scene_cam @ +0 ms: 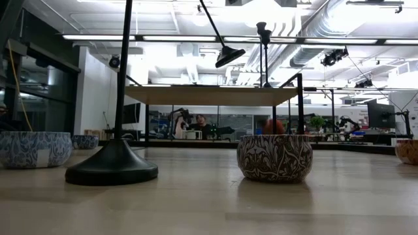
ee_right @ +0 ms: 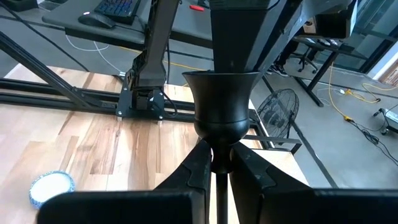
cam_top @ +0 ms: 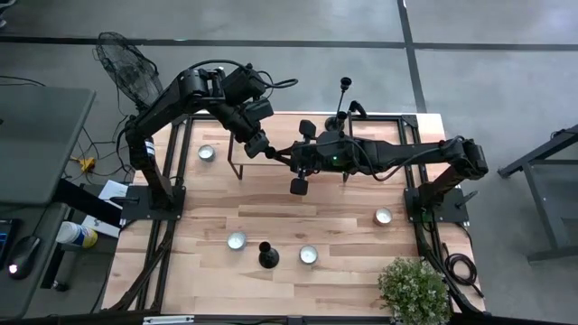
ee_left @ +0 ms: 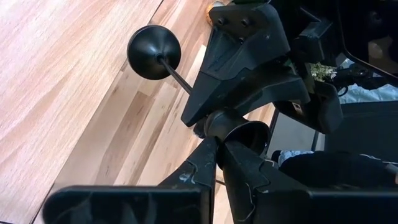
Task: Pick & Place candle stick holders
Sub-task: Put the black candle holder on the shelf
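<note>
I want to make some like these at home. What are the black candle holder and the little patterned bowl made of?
The candle stick holder looks like metal with a dull black coat: thin stiff stem, heavy flared base, only a soft sheen. The bowl looks like glazed ceramic with a printed leafy pattern, but tin or painted glass is possible. It stands on the pale wooden table.

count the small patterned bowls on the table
4 small patterned bowls in the high view: one at upper left, two at the bottom flanking the standing candle stick holder, left and right, one at right. The arms may hide more.
</note>
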You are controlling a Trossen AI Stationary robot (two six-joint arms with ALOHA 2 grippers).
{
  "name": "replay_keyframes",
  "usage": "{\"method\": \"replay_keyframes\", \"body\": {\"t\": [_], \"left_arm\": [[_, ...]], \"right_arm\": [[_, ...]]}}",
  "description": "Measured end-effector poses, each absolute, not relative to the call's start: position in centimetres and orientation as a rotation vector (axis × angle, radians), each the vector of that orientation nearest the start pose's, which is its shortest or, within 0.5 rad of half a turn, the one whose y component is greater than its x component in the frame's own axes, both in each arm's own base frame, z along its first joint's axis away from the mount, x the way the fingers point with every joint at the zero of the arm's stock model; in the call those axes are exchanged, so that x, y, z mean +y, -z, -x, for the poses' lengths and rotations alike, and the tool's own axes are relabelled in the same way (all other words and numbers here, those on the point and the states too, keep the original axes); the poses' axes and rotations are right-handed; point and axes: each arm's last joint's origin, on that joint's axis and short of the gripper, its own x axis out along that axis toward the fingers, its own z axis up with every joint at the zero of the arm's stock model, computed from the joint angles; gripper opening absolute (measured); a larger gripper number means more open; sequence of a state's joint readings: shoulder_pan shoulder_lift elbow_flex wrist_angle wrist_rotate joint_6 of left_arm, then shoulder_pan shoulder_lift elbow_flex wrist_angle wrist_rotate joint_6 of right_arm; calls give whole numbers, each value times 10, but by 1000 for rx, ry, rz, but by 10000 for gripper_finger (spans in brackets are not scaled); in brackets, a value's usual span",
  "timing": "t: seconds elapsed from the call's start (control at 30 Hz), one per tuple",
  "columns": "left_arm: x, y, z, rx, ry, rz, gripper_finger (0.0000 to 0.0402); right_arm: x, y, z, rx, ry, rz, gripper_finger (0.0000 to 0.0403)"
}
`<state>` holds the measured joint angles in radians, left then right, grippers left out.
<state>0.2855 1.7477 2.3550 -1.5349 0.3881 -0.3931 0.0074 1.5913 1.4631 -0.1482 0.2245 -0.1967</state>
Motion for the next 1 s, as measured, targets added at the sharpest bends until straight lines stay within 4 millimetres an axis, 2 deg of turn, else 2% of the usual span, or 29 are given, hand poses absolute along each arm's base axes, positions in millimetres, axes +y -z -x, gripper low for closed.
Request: {"method": "replay_keyframes", "body": {"t": [0.8, 1.0], "left_arm": [[72, -478, -283, 873, -52, 621, 20], [72, -478, -283, 866, -49, 616, 54]], "right_arm": [[-4, -370, -368, 297, 188, 229, 28], [-4, -369, -368, 308, 186, 231, 28]]}}
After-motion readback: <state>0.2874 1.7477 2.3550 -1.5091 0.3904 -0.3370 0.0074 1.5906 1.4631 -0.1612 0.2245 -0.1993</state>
